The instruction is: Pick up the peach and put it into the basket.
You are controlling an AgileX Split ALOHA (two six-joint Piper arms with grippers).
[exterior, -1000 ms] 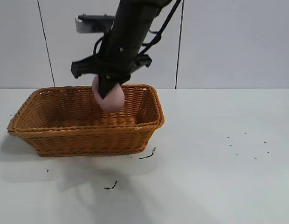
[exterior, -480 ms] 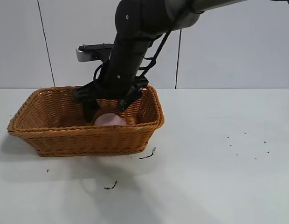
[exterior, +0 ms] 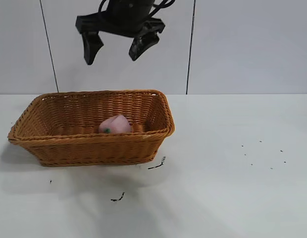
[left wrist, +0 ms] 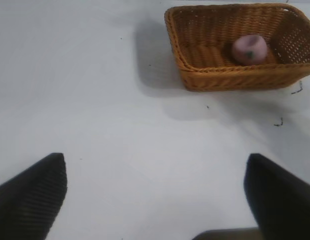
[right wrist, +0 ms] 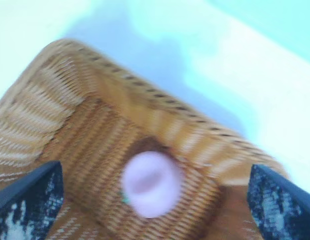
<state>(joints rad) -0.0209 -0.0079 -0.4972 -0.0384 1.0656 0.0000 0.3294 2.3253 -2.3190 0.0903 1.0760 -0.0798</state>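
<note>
The pale pink peach [exterior: 115, 125] lies inside the orange-brown wicker basket [exterior: 94, 148], toward its right end, with its green mark facing front. My right gripper [exterior: 111, 59] hangs open and empty well above the basket. In the right wrist view the peach [right wrist: 151, 184] sits on the basket floor [right wrist: 95, 145] between the spread fingers [right wrist: 32, 200]. My left gripper [left wrist: 155, 165] is open and empty over bare table, far from the basket [left wrist: 230, 80] and the peach [left wrist: 249, 49] in it.
The basket stands on a white table [exterior: 232, 188] at the left of the exterior view. Small black scraps [exterior: 117, 198] lie on the table in front of the basket. A pale panelled wall [exterior: 242, 44] closes the back.
My right gripper let go of the peach inside the basket, then rose high above it with its fingers open. The peach now rests on the basket floor.
</note>
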